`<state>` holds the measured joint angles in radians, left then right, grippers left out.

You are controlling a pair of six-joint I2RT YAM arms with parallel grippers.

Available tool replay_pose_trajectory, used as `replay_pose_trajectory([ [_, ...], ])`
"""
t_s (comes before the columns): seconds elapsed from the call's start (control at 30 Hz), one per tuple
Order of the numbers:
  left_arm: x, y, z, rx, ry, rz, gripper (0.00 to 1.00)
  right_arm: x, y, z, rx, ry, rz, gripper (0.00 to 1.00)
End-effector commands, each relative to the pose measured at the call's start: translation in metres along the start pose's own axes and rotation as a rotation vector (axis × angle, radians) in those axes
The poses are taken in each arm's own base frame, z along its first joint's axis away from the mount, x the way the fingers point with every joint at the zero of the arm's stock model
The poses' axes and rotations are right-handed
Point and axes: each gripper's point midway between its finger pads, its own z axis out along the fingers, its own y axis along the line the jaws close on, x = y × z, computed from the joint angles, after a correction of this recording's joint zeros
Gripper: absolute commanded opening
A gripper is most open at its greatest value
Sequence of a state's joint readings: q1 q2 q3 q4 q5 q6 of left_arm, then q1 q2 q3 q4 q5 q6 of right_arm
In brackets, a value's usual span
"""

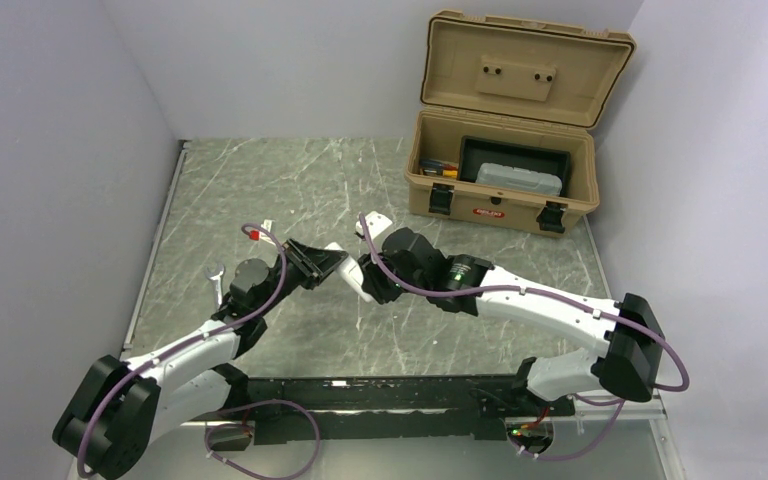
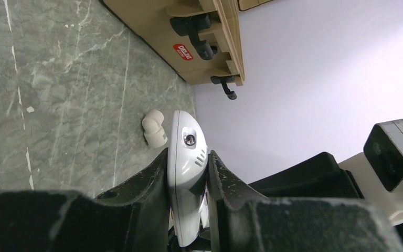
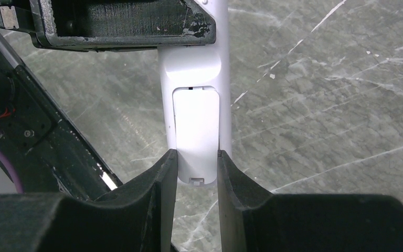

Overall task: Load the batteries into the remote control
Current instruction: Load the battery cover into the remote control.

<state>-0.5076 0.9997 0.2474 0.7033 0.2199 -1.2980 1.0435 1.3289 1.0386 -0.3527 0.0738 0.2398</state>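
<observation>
The white remote control hangs in the air between both grippers, above the table's middle. My left gripper is shut on one end; in the left wrist view the remote stands edge-on between the fingers. My right gripper is shut on the other end. In the right wrist view the remote's back faces the camera, and the fingers pinch the sides of its battery cover panel. No batteries are in view.
A small stubby white plastic piece lies on the marble table under my right arm, and shows in the left wrist view. An open tan toolbox stands at the back right. Walls close in both sides.
</observation>
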Motion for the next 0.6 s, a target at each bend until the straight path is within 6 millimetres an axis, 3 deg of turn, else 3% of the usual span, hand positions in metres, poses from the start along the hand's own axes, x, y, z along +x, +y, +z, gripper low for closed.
replay_pose_trajectory([
  [0.0, -0.0053, -0.0365, 0.0035, 0.122, -0.009, 0.014, 0.00, -0.0266, 0.0035, -0.0032, 0.005, -0.068, 0.011, 0.29],
  [0.57, -0.0041, -0.0352, 0.0029, 0.131, -0.008, -0.015, 0.00, -0.0255, 0.0027, -0.0073, 0.006, -0.074, 0.011, 0.37],
])
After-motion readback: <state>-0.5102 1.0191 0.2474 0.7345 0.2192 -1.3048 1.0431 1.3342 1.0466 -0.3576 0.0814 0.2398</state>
